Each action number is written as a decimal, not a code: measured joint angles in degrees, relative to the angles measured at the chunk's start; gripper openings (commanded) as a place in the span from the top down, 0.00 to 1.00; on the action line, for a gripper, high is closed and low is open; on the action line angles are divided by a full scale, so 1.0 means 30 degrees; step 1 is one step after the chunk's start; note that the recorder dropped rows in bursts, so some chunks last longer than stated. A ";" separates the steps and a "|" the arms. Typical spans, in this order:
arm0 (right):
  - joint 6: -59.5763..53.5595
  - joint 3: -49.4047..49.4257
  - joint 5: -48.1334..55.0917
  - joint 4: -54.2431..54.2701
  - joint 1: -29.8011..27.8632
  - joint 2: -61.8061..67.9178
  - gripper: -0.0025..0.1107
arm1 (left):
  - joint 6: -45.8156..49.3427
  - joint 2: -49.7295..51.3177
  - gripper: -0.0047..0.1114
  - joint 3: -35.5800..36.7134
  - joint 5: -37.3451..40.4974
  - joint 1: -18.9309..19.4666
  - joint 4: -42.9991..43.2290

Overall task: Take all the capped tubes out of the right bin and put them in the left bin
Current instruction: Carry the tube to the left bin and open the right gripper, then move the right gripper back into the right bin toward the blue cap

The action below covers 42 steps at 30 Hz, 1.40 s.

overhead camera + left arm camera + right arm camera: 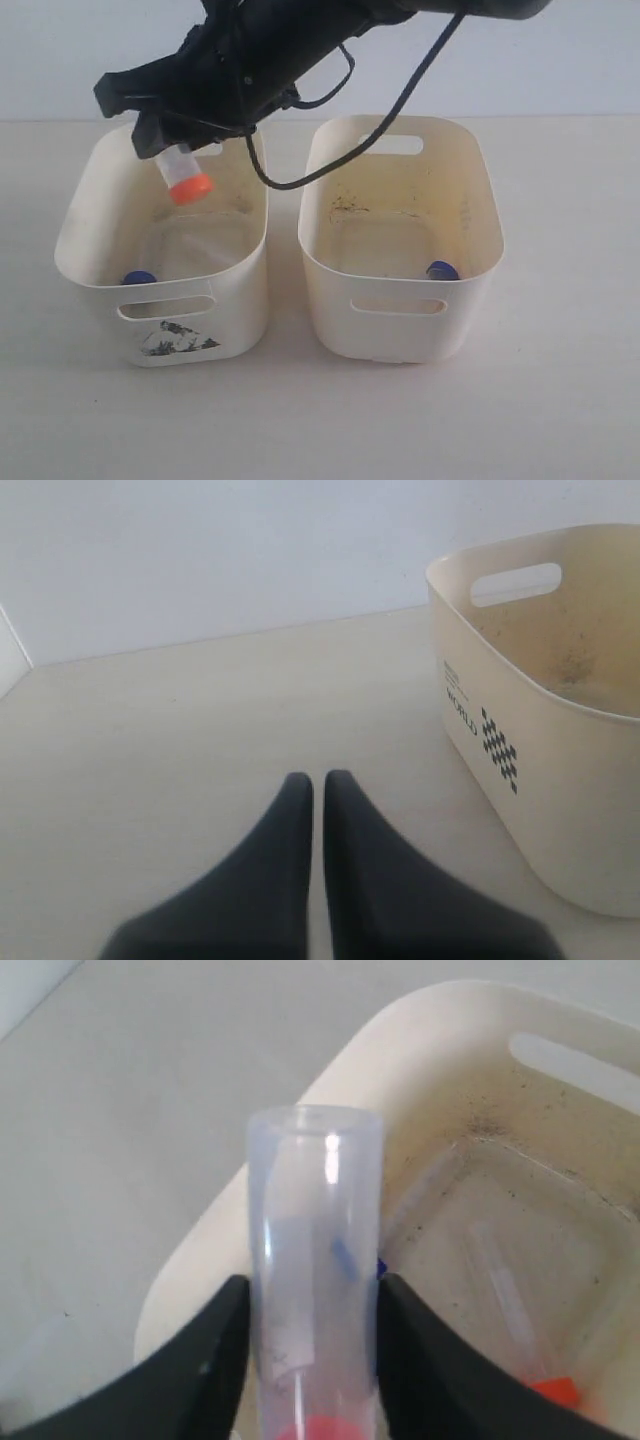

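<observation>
My right gripper (pixel 172 152) reaches across the middle and hangs over the left bin (pixel 245 300), the tub with the torn black-grey sticker on its front. It is opening around a clear capped tube (pixel 185 175) that tilts with its orange-red cap down. In the right wrist view this tube (pixel 315 1200) fills the gap between the fingers (pixel 205 1360) above the tub's rim (pixel 200 1250). A blue cap (pixel 138 278) and another orange-capped tube (pixel 545 1388) lie inside that tub. The right bin (pixel 400 335) holds one blue-capped tube (pixel 442 270). My left gripper (pixel 318 780) is shut and empty above the table.
The two tubs stand side by side with a narrow gap between them. A black cable (pixel 400 100) hangs from the right arm over the right bin's back rim. In the left wrist view a cream tub (pixel 560 780) with printed lettering stands beside the left gripper.
</observation>
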 measured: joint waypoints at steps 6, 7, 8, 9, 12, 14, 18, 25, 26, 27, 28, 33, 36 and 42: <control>0.1214 0.0000 -0.0041 -0.1563 0.0160 0.0130 0.41 | 0.0000 0.0000 0.92 0.0000 0.0000 0.0000 0.0000; 0.1795 0.0000 0.0310 -0.1934 -0.0032 0.0000 0.41 | 0.0000 0.0000 0.92 0.0000 0.0000 0.0000 0.0000; 0.3122 0.0000 0.1219 -0.2877 -0.0663 -0.0468 0.41 | 0.0000 0.0000 0.92 0.0000 0.0000 0.0000 0.0000; 0.4213 0.0000 0.1957 -0.3619 -0.1367 -0.0955 0.41 | 0.0000 0.0000 0.92 0.0000 0.0000 0.0000 0.0000; 0.6106 0.0000 0.3625 -0.5348 -0.3201 -0.1637 0.41 | 0.0000 0.0000 0.92 0.0000 0.0000 0.0000 0.0000; 0.7375 0.0000 0.4707 -0.7073 -0.4021 -0.1668 0.45 | 0.0000 0.0000 0.92 0.0000 0.0000 0.0000 0.0000; 1.0335 0.0000 0.6863 -1.0886 -0.4167 -0.1229 0.55 | 0.0000 0.0000 0.92 0.0000 0.0000 0.0000 0.0000; 1.1192 0.0000 0.9219 -1.2314 -0.4167 -0.0761 0.55 | 0.0000 0.0000 0.92 0.0000 0.0000 0.0000 0.0000; 1.1311 0.0000 0.9352 -1.2595 -0.4167 -0.0761 0.55 | 0.0000 0.0000 0.92 0.0000 0.0000 0.0000 0.0000; 1.1528 0.0000 0.9495 -1.2886 -0.4167 -0.0761 0.55 | 0.0000 0.0000 0.92 0.0000 0.0000 0.0000 0.0000; 1.1624 0.0000 0.9542 -1.3107 -0.4167 -0.0761 0.55 | 0.0000 0.0000 0.92 0.0000 0.0000 0.0000 0.0000; 1.2295 0.0000 0.9639 -1.3413 -0.4002 -0.0761 0.55 | 0.0000 0.0000 0.92 0.0000 0.0000 0.0000 0.0000; 1.2689 -0.0259 0.9758 -1.3371 -0.3554 -0.0578 0.55 | 0.0000 0.0000 0.92 0.0000 0.0000 0.0000 0.0000; 1.3124 -0.3264 0.9736 -1.2942 -0.3013 0.1178 0.55 | 0.0000 0.0000 0.92 0.0000 0.0000 0.0000 0.0000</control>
